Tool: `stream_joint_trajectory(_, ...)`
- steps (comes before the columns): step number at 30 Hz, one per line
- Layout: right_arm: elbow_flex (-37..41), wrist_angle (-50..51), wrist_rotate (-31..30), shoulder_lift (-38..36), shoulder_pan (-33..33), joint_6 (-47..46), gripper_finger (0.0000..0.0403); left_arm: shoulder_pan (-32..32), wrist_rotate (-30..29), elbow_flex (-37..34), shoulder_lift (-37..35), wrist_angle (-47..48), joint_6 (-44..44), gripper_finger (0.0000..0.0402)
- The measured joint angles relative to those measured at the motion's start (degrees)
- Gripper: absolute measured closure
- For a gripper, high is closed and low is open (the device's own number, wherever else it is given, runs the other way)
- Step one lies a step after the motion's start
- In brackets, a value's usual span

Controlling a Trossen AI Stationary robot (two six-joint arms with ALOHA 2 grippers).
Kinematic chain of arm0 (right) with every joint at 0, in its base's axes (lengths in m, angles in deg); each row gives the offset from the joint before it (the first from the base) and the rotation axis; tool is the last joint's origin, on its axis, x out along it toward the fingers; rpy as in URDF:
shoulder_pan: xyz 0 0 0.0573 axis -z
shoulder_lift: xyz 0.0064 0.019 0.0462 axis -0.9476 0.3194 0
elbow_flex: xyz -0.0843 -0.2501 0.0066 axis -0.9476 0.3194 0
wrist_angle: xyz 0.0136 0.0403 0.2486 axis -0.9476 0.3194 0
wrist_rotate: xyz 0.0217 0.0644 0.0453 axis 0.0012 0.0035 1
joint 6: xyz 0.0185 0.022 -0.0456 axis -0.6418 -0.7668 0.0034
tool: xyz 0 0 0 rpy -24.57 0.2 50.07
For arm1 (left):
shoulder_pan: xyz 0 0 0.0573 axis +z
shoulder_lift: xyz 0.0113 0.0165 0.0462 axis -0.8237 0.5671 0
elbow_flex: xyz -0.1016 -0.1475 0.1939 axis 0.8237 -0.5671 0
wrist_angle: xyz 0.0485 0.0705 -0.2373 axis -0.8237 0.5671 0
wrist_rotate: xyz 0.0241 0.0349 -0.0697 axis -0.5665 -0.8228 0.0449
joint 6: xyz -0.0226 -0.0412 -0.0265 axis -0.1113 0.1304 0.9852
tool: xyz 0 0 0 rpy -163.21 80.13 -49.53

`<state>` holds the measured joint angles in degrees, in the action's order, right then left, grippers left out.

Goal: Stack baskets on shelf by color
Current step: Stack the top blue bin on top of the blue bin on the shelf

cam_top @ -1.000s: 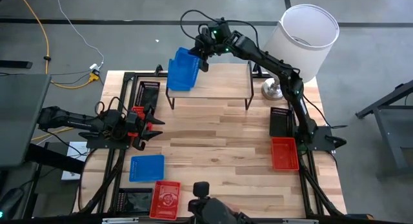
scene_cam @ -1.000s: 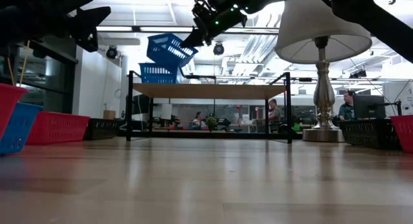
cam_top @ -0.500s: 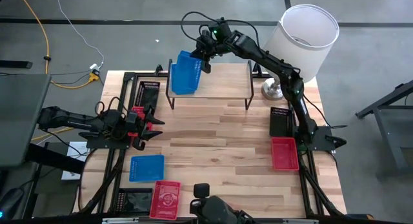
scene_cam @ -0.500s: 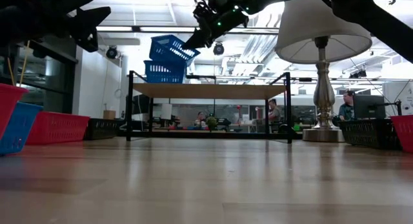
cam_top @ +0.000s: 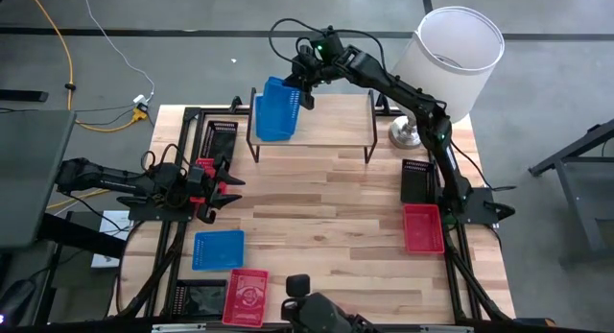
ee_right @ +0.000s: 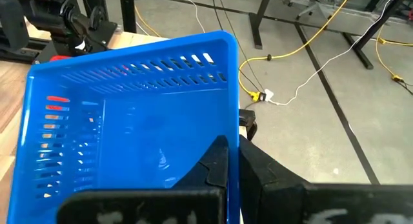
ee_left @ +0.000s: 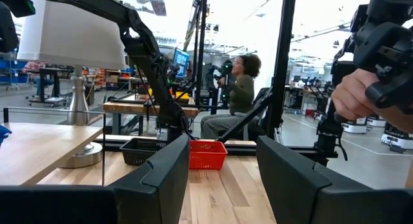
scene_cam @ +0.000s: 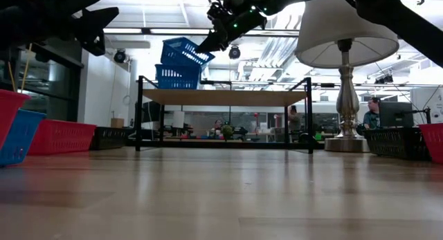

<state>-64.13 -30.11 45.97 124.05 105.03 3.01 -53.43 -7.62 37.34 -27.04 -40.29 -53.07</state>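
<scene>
My right gripper (cam_top: pixel 305 91) is over the left end of the shelf (cam_top: pixel 331 117), shut on a blue basket (cam_top: pixel 273 110). In the low view that basket (scene_cam: pixel 185 52) is tilted with its low edge on a second blue basket (scene_cam: pixel 176 77), which rests by its bottom on the shelf's plank (scene_cam: pixel 225 96). My left gripper (cam_top: pixel 213 184) waits open near the table's left edge, touching nothing; its fingers frame bare space in the left wrist view (ee_left: pixel 222 146). My right gripper (ee_right: pixel 233 153) pinches the blue basket's side wall at its rim (ee_right: pixel 231 114), one finger (ee_right: pixel 216 162) inside the basket and one outside. The fingers come from the table's right, slanting down. The basket is tilted, its low edge touching the basket on the shelf.
On the table lie a blue basket (cam_top: pixel 219 249) and a red one (cam_top: pixel 245 297) near the left front, with a black one (cam_top: pixel 221 136) at the left. A red (cam_top: pixel 423 227) and a black basket (cam_top: pixel 415 179) sit on the right. A lamp (cam_top: pixel 451 55) stands at the far right corner.
My right gripper has carried the blue basket a little toward the table's right and slightly down, closer over the basket on the shelf, tipping it somewhat. In the last half second it has barely moved.
</scene>
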Motion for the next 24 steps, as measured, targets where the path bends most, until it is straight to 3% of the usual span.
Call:
stream_joint_trajectory(6,0.0,0.0,1.0,0.0,-0.3,-1.6,0.0373,0.0,0.0,0.0,0.0,0.0,0.0,0.0231)
stream_joint_trajectory(17,-3.0,1.4,2.4,-0.2,-0.3,-6.0,0.0221,0.0,0.0,0.0,0.0,0.0,-0.1,0.0231)
stream_joint_trajectory(24,-2.3,7.9,1.2,-4.2,-1.0,-4.4,0.0205,0.0,0.0,0.0,0.0,0.1,-0.1,0.0231)
